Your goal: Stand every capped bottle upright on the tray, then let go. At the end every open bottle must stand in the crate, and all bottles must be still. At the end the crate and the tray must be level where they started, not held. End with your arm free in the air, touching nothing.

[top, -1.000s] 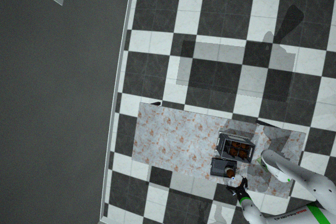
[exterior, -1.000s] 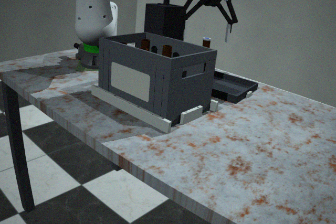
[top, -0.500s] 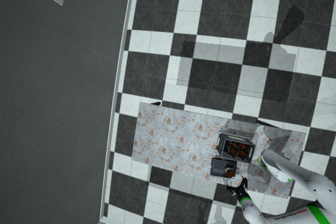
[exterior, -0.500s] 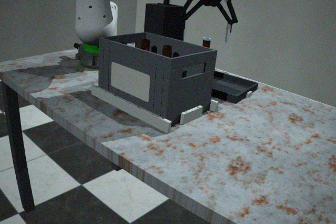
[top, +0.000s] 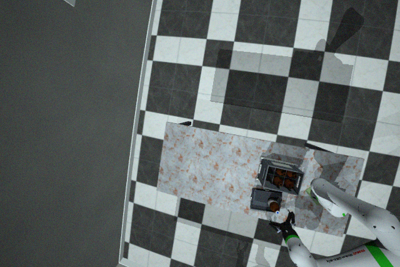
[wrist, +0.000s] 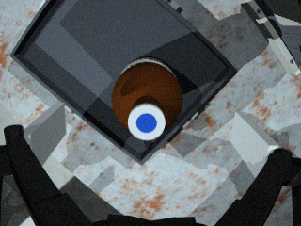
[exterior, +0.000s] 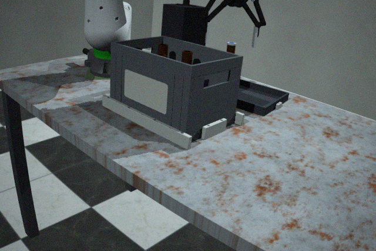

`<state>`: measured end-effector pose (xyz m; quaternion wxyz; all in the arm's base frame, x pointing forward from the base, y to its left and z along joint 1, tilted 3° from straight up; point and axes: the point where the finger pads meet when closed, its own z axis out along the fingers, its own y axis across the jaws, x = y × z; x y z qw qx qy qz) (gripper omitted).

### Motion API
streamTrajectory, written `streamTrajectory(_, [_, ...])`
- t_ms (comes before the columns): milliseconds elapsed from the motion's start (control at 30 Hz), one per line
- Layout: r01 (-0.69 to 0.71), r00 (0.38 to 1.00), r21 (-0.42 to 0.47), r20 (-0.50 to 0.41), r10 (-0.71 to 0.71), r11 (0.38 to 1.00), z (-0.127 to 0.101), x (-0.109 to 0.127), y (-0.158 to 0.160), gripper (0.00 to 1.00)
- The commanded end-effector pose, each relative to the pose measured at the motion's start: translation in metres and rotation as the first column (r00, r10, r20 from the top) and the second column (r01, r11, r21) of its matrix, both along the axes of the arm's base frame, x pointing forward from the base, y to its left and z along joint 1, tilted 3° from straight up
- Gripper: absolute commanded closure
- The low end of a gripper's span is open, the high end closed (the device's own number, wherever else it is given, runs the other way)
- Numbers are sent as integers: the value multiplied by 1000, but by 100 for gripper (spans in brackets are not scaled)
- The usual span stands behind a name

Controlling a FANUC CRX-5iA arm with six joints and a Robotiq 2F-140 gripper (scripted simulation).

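A brown bottle with a blue-and-white cap stands upright on the dark tray, near the tray's corner. It also shows in the exterior view behind the crate, and from above in the top view. My gripper is open and empty, above the bottle and apart from it; it also shows in the top view. The grey crate holds several open brown bottles, standing upright in its compartments.
The tray lies flat on the table behind the crate. White blocks border the crate's base. The arm's base stands at the table's far left. A dark box stands behind the crate.
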<state>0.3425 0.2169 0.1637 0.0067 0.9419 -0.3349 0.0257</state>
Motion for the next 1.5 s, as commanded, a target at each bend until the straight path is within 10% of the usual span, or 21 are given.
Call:
streamTrajectory(0, [0,1000,0,0,0,1000,0,0,0,0])
streamTrajectory(1467, [0,1000,0,0,0,1000,59,-3,2,0])
